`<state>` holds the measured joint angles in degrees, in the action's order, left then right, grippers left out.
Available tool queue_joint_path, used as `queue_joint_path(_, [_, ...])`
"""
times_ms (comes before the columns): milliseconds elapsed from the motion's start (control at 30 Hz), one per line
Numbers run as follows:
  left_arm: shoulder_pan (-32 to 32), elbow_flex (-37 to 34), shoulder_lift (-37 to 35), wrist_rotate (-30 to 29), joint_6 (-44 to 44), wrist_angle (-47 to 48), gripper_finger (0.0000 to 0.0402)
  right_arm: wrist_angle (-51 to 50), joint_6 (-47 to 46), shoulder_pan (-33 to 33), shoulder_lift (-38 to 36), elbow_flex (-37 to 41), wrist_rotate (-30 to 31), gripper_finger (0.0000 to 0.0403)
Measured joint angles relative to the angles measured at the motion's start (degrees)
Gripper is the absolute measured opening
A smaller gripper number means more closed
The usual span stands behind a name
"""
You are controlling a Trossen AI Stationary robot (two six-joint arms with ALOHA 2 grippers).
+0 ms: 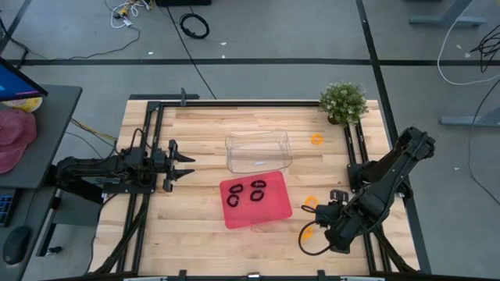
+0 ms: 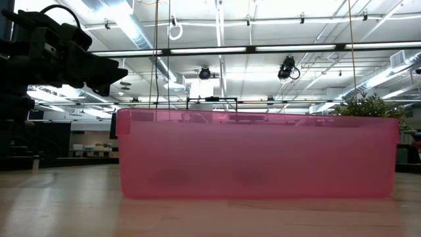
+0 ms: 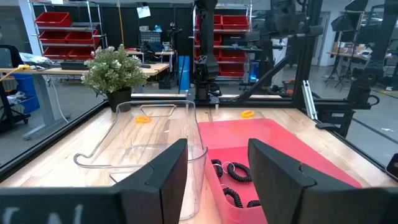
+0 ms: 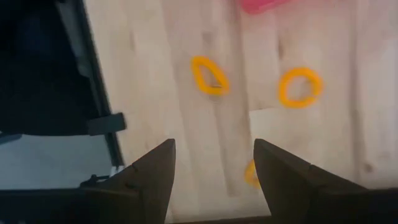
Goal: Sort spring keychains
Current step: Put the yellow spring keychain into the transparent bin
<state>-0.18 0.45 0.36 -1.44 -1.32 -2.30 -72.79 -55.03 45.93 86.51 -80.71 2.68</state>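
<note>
Four black keychains lie in our red tray; the clear bin looks empty. Orange keychains remain on the tabletop. Our right gripper hovers open and empty above them; our left gripper waits open.

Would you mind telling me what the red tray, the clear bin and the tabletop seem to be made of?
Red tray: likely plastic, translucent; light glows through its wall in the low view.
Clear bin: probably thin transparent plastic; wood shows through.
Tabletop: wood, pale planks with visible grain, matte.
</note>
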Motion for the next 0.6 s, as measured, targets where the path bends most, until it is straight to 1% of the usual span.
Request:
queue_joint_path(267, [-0.01,0.02,0.00,0.01,0.00,0.00,0.0172,0.33,-0.47,0.26,0.30,0.00,0.33,0.0222])
queue_joint_path(600, [0.01,0.01,-0.01,0.01,0.00,0.00,0.0172,0.87,-1.72,1.88,0.30,0.71,3.11,0.0222])
